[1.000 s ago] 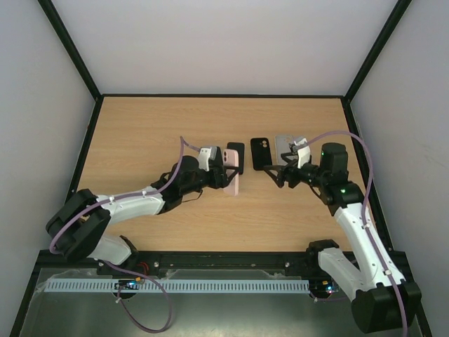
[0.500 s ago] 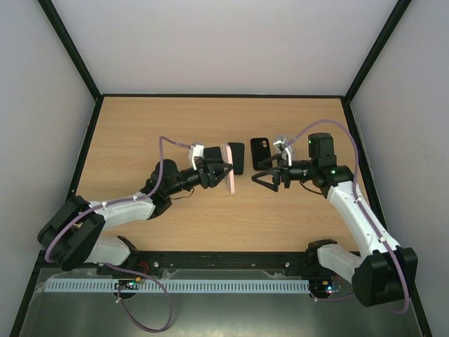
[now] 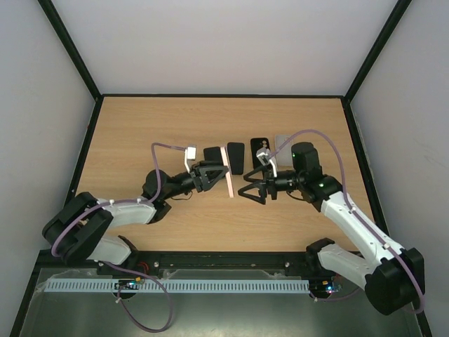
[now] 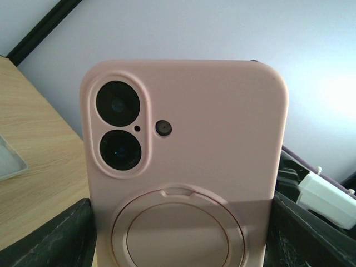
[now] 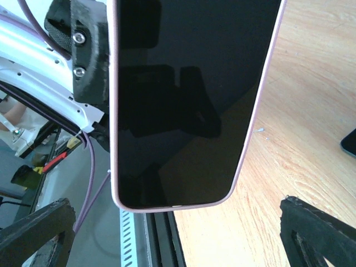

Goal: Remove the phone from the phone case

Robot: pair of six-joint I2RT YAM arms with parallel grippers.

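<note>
Your left gripper (image 3: 220, 177) is clamped on the pink case (image 4: 189, 139), upright at mid-frame of the top view. Your right gripper (image 3: 250, 191) gapes wide, facing the phone (image 5: 183, 83). The case is probably soft and the phone stiff and slick, so push at a corner.

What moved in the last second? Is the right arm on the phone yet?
The right gripper swung in from the back toward the pink-cased phone and opened wide; no grip yet. The left gripper, still clamped on it, turned it to face that gripper. The black case stayed put.
</note>
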